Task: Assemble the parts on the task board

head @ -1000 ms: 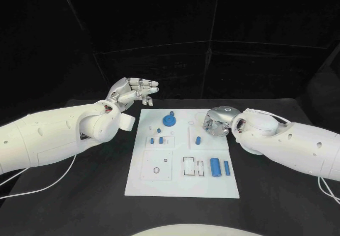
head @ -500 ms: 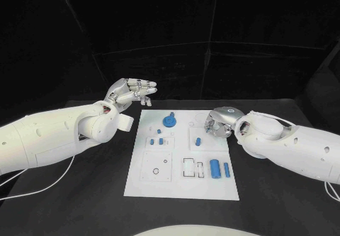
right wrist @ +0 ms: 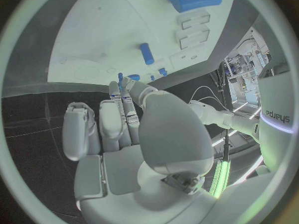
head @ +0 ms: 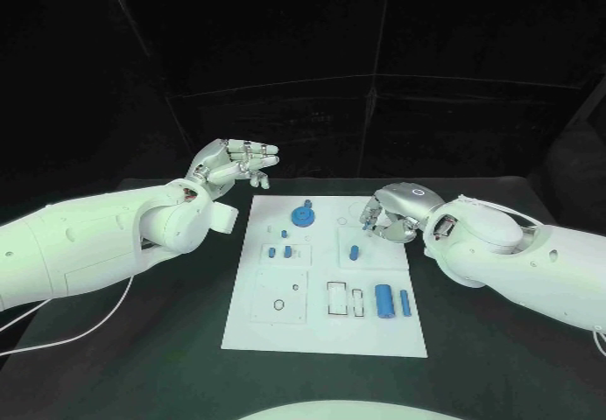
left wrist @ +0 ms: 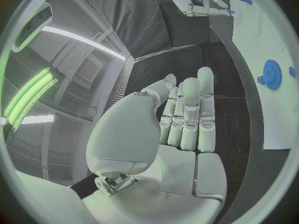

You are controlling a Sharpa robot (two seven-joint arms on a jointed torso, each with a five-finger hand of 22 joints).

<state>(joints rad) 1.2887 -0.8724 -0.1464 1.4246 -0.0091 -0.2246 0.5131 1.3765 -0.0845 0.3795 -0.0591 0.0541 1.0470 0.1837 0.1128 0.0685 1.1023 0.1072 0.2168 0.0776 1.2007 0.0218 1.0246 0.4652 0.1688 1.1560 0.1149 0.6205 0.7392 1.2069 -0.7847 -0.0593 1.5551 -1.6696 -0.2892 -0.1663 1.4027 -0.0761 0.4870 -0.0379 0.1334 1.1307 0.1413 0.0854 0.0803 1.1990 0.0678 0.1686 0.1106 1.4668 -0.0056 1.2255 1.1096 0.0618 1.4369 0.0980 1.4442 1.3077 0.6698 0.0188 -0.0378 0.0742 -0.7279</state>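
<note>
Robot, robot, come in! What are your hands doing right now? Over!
Left hand raised beside the task board, holding nothing. Right hand over board's far right corner, pinching a small blue part. Nothing in the way. Over.

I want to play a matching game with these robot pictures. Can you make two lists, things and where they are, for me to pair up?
Things:
1. blue gear
2. big blue cylinder
3. left hand
4. right hand

Places:
A. raised beyond the task board's far left corner
B. near end of the board, right side
C. over the board's far right edge
D. far end of the board, near the middle

Pairs: 1-D, 2-B, 3-A, 4-C
</note>
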